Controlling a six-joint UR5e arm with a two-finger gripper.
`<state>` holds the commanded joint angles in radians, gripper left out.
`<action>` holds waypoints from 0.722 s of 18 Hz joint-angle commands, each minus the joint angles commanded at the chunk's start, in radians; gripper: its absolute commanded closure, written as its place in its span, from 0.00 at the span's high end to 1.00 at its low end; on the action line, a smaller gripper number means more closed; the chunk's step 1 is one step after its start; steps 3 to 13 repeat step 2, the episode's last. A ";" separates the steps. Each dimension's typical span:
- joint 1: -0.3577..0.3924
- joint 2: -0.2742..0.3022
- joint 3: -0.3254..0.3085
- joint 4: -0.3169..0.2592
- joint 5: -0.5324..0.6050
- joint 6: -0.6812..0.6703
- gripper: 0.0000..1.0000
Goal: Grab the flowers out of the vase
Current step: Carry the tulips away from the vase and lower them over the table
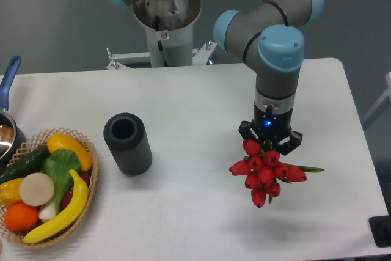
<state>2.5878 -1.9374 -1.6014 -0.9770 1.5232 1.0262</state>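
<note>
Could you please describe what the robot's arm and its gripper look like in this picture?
The arm has silver-grey tubular links with light blue caps on its joints. Its wrist is silver above a black band showing a small blue light. The gripper is black with two short fingers.

A robotics lab or test cell is indicated. An industrial arm point(269, 35) on a metal pedestal point(165, 25) is mounted behind a plain white tabletop point(201, 102), set against a bare grey wall point(55, 16). Staged props are laid out: a wicker basket point(85, 181) of toy produce and a blue-handled pot point(9, 108).

Arm upright — gripper point(269, 141) pointing down, blue-lit.
</note>
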 joint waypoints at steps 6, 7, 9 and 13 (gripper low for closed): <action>-0.003 -0.002 -0.009 -0.012 0.024 0.002 0.00; -0.003 -0.002 -0.009 -0.012 0.024 0.002 0.00; -0.003 -0.002 -0.009 -0.012 0.024 0.002 0.00; -0.003 -0.002 -0.009 -0.012 0.024 0.002 0.00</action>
